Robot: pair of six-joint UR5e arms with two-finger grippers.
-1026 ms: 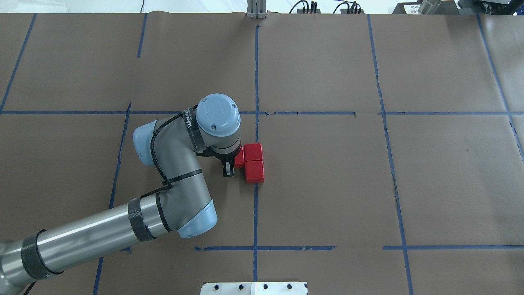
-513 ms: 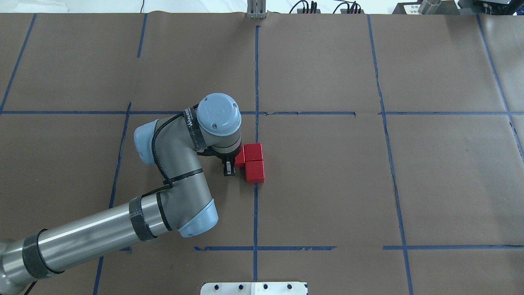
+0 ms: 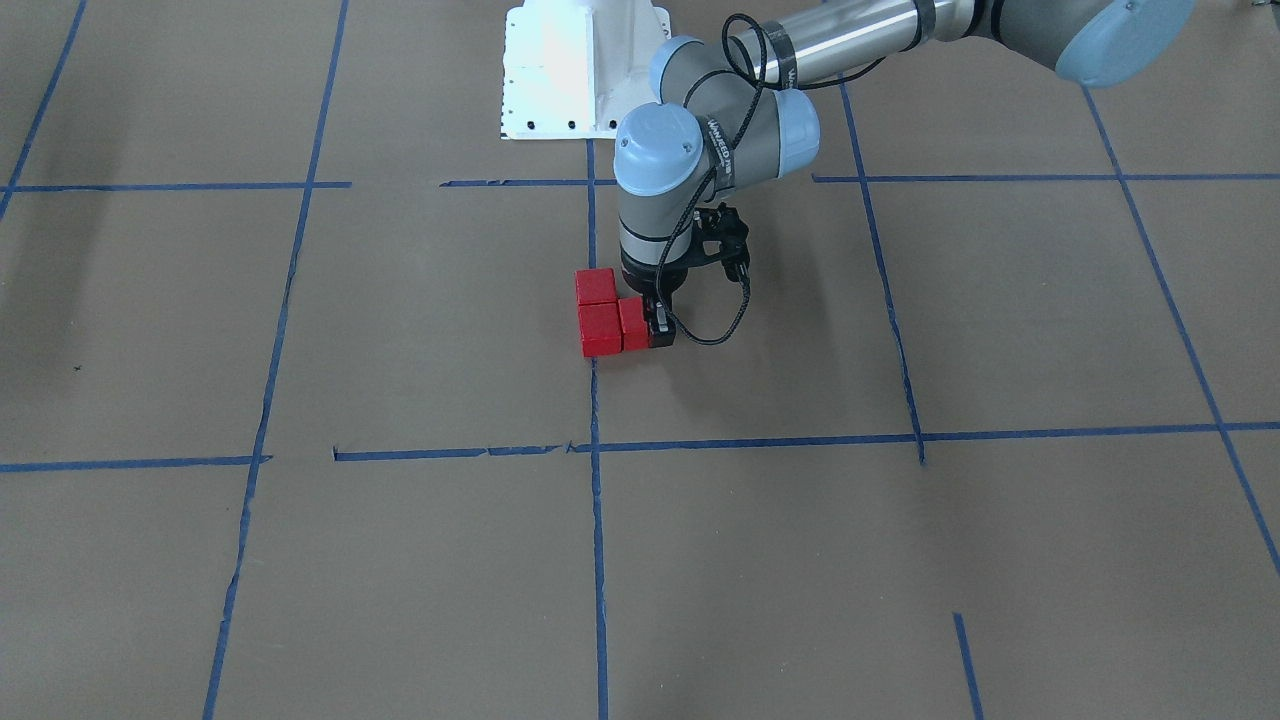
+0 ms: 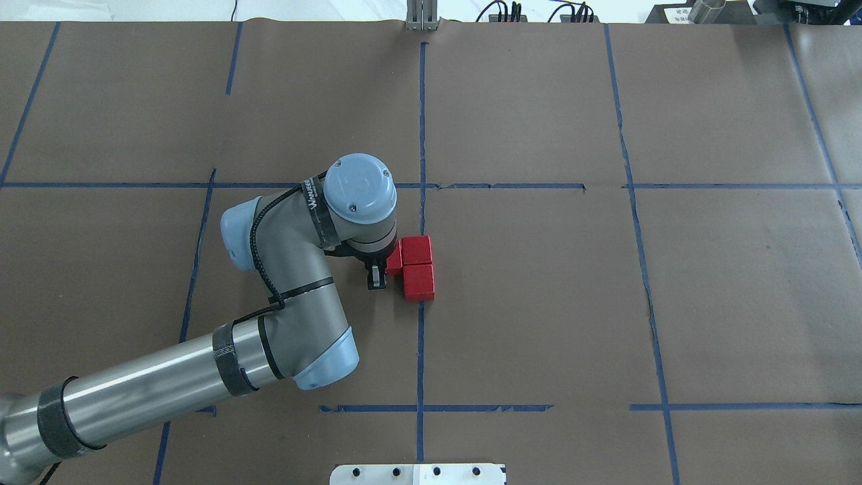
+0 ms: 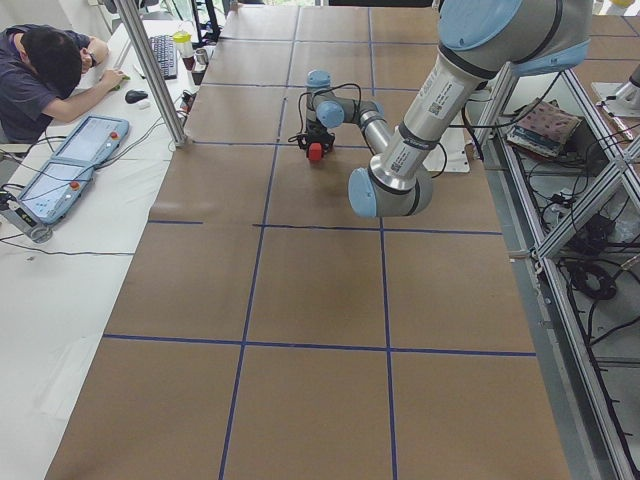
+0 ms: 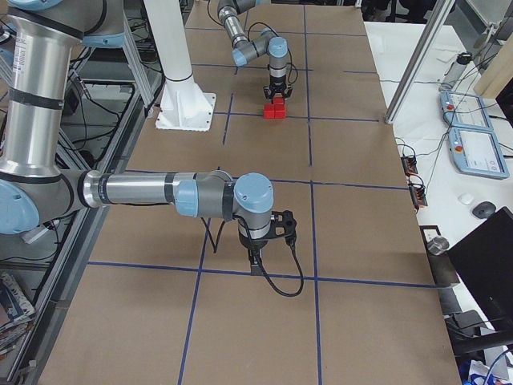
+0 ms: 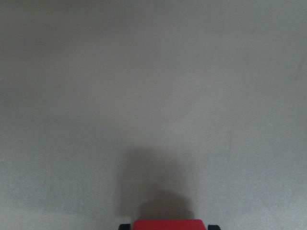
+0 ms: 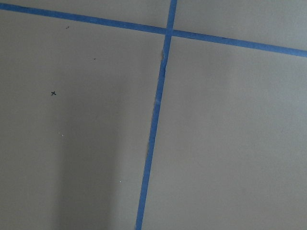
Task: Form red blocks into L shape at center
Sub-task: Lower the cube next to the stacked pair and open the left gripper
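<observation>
Three red blocks sit together at the center by the blue tape line [image 4: 421, 337]. Two lie in a row [image 4: 417, 250] [image 4: 419, 281], and the third [image 4: 394, 259] touches the farther one's left side. In the front view they form an L [image 3: 600, 329]. My left gripper [image 4: 382, 271] stands upright over the third block [image 3: 633, 325], which rests on the paper. The left wrist view shows that block [image 7: 169, 224] held tightly between two black fingertips. My right gripper [image 6: 258, 261] hovers high over bare paper far from the blocks; I cannot tell if it is open or shut.
The white robot base plate [image 3: 580, 70] sits at the table's robot-side edge. The right wrist view shows only a crossing of blue tape [image 8: 167, 31]. A person [image 5: 50, 70] leans on the desk beside the table.
</observation>
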